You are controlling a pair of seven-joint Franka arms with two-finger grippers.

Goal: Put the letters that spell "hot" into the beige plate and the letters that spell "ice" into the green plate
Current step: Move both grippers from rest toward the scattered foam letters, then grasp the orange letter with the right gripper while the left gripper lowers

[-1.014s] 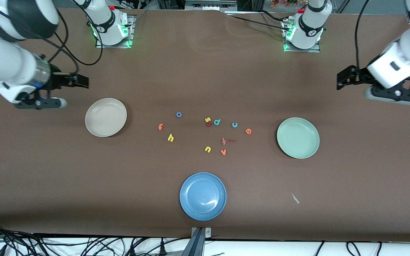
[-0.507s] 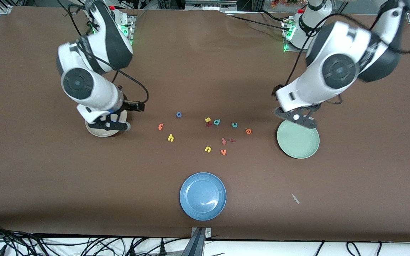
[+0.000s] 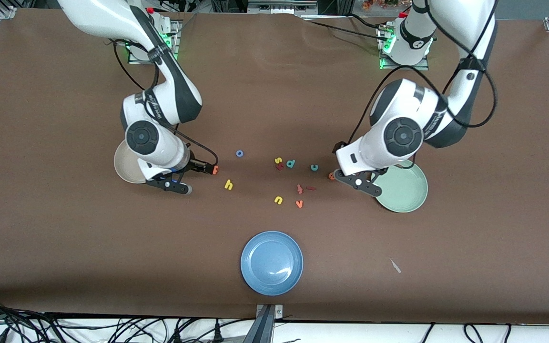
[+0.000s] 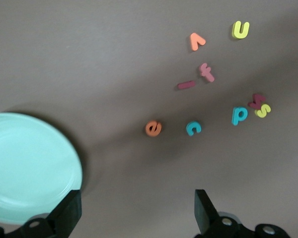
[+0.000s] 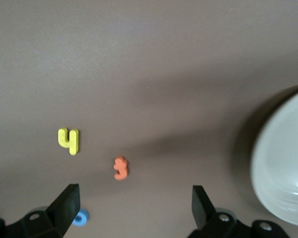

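Brown tabletop (image 3: 65, 238) around blue plate (image 3: 271, 263)

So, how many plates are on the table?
3: the beige plate partly under the right arm, the green plate partly under the left arm, and the blue plate nearest the front camera.

No legible text or labels.

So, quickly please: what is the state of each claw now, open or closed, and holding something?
Left claw: open, empty, over the table near the orange "e".
Right claw: open, empty, over the table near the orange "f".
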